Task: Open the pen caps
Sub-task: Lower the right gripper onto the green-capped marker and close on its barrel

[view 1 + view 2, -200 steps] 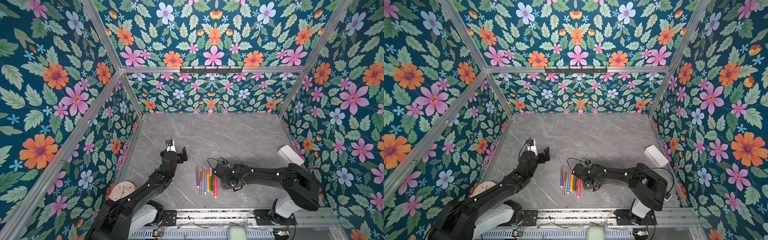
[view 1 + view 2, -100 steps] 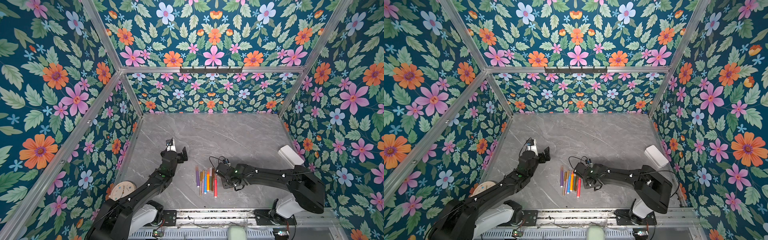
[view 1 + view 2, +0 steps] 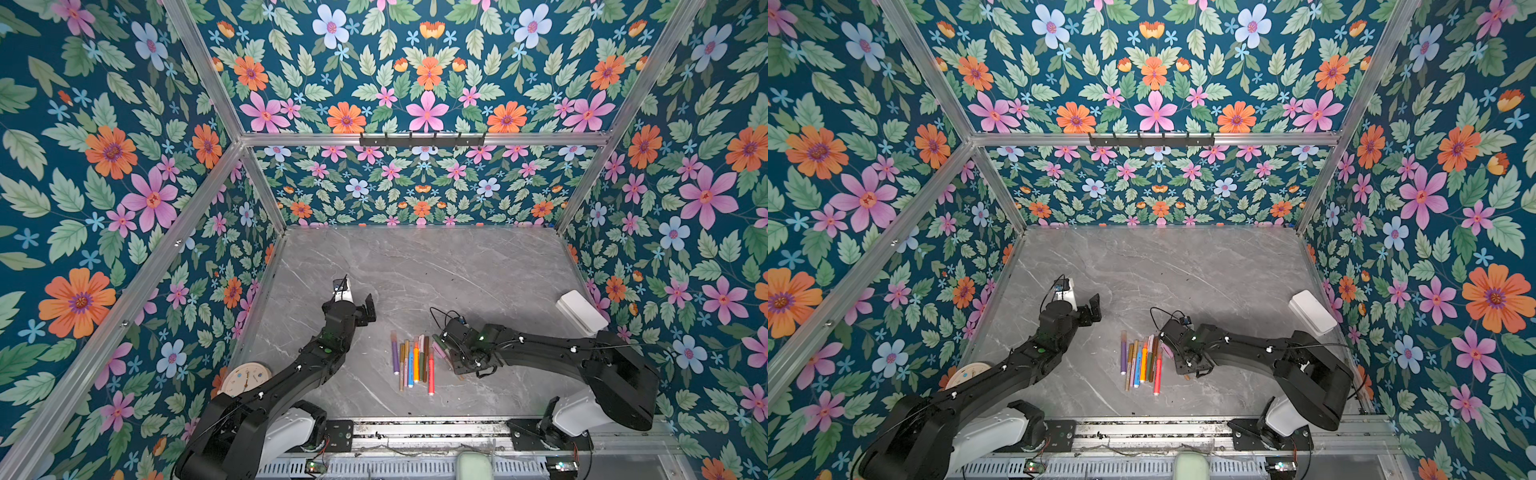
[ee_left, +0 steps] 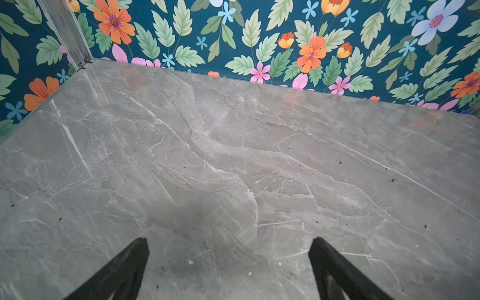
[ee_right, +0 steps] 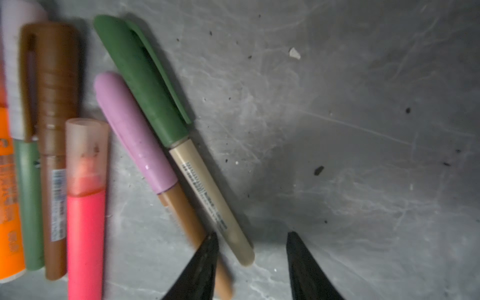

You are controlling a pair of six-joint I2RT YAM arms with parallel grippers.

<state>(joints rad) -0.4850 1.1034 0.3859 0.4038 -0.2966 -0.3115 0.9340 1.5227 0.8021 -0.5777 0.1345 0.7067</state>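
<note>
left gripper (image 4: 229, 240): extended forward, jaws wide, empty | right gripper (image 5: 250, 233): low beside pens (image 5: 197, 187), jaws parted, empty

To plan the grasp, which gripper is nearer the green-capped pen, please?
Right. The right gripper is at the green-capped pen's barrel end; the left gripper is beyond the pen row.

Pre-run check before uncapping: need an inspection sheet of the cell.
Surface: grey marble table, dark specks.
Job's things: pens in a row, front centre; green cap and pink cap on.
Clutter: clock front left; white box by the right wall.
Grippers: left gripper open over bare table; right gripper open, low, cream pen end between its fingertips.
Cables: loop at the right wrist.
Surroundings: floral walls, hook rail.
</note>
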